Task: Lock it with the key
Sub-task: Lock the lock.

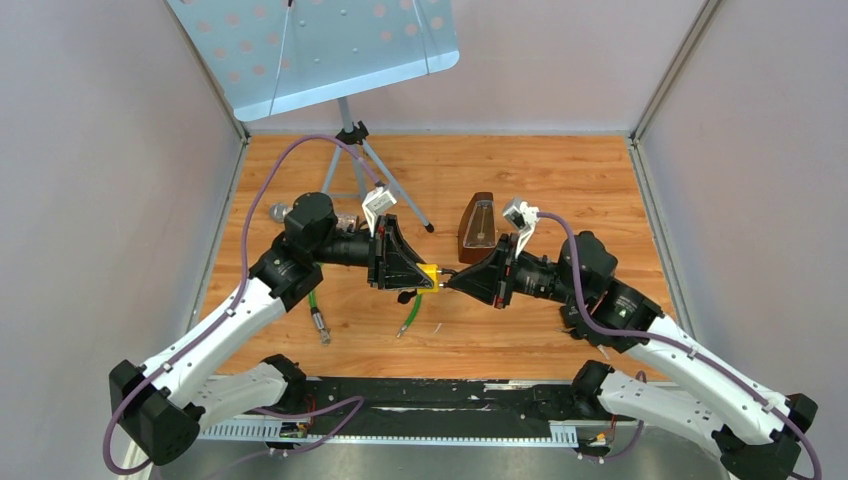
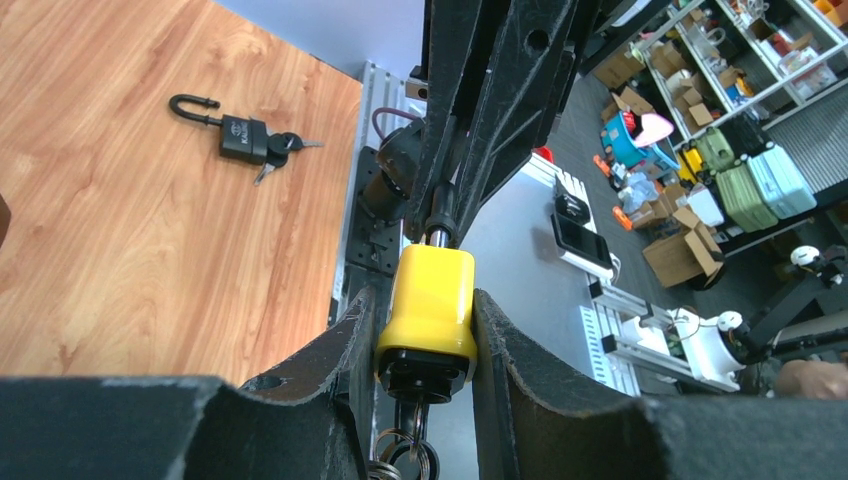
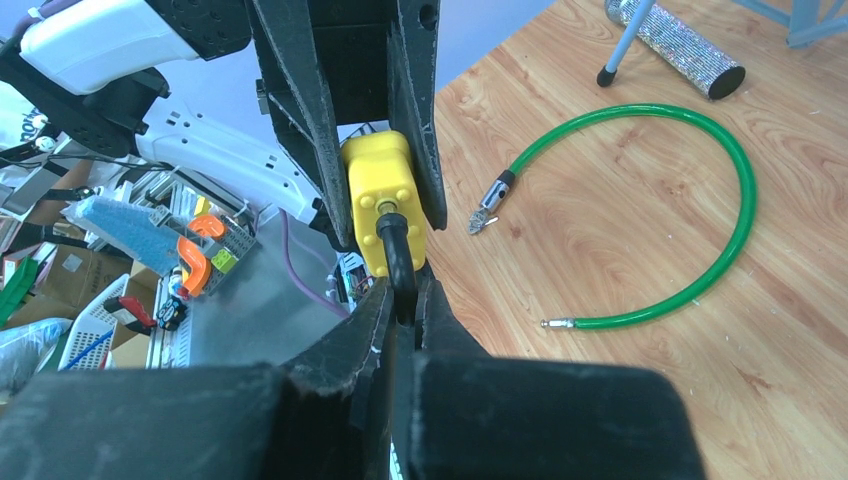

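Your left gripper [image 2: 425, 335] fingers pinch yellow padlock [image 2: 432, 290]; right gripper [image 3: 401, 297] fingers clamp shackle [image 3: 392, 243]. Wooden tabletop [image 1: 560, 185], grey walls [image 1: 100, 150]. Padlock lies horizontal, shackle pointing right.

Yellow padlock [image 1: 430, 272] between left end effector [image 1: 416, 274] and right end effector [image 1: 452, 281] above wooden table [image 1: 560, 190], green cable [image 1: 412, 315] near

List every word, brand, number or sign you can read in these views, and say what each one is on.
Little text can be read in any view.
The black padlock has an oval badge with lettering on its body, beginning "KA", the rest too small and blurred to read.
The yellow padlock has no text on the faces in view.
Any scale marks on the metronome are too small to read.
The cardboard boxes beyond the table show no legible print.
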`<control>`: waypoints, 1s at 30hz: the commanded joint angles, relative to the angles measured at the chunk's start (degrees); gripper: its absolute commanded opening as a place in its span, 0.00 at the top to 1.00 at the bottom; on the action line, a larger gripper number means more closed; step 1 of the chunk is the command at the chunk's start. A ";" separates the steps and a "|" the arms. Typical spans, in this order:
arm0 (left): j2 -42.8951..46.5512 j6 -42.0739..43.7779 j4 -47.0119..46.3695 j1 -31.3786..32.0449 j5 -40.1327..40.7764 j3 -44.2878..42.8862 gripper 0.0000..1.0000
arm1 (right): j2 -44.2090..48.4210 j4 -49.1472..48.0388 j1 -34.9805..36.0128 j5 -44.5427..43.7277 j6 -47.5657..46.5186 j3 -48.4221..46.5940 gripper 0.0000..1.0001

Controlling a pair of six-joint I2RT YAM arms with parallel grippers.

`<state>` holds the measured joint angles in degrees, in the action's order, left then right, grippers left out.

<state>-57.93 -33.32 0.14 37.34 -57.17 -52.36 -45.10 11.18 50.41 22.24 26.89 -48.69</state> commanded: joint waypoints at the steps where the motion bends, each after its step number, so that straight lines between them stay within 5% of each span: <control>1: -0.10 -2.62 -8.33 1.15 -1.87 0.06 1.00 | -3.71 -5.56 0.21 1.45 0.41 -0.71 1.00; 22: -2.70 -4.20 -14.07 3.60 0.12 2.08 1.00 | -12.00 -14.96 3.54 4.43 3.85 -0.21 1.00; 30: -0.61 -3.42 -9.86 3.57 5.19 1.69 1.00 | -6.22 -7.62 3.48 -8.63 6.62 0.11 1.00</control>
<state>-58.87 -35.24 -1.45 36.23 -55.88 -48.99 -50.72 10.09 50.46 21.06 29.91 -48.66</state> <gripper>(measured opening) 0.404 0.034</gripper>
